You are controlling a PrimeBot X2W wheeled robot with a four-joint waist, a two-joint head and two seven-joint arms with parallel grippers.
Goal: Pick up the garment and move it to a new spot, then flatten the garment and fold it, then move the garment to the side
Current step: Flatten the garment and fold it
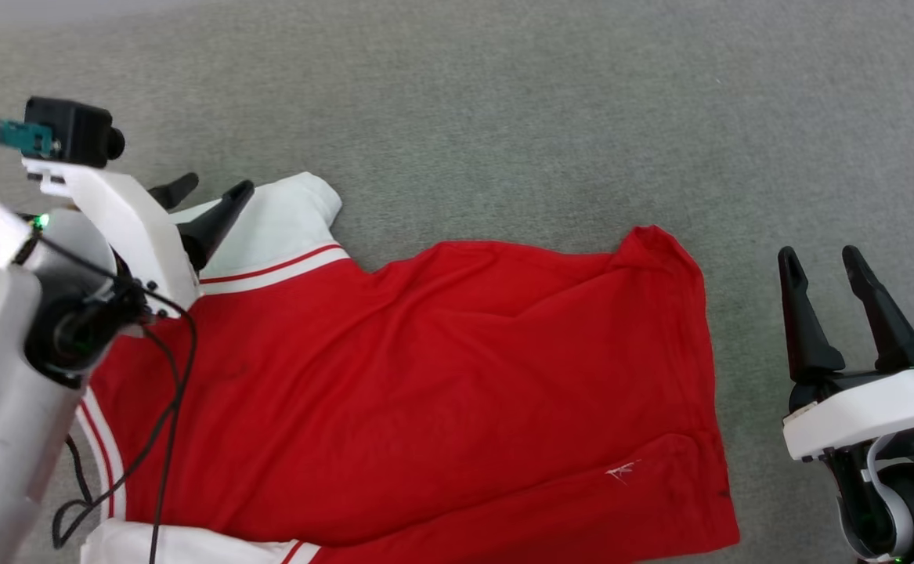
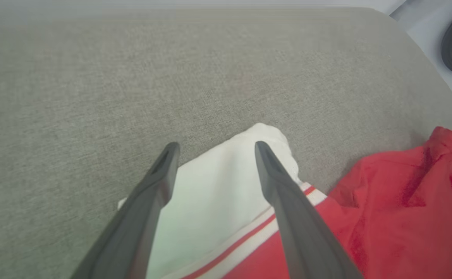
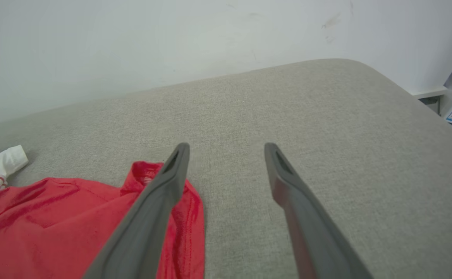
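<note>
The left gripper (image 1: 214, 188) hangs over the garment's white sleeve (image 1: 284, 219), fingers (image 2: 160, 182) spread wide and grasping nothing. Whether their tips touch the cloth I cannot tell. The garment (image 1: 425, 376) lies spread out on the grey padded surface (image 1: 503, 102), plain red side up, with striped trim at the sleeve. It lies well short of the surface's far edge and rounded far right corner (image 3: 346, 66). The right gripper (image 1: 819, 254) sits just beside the garment's right hem, over bare grey fabric, fingers released and empty.
</note>
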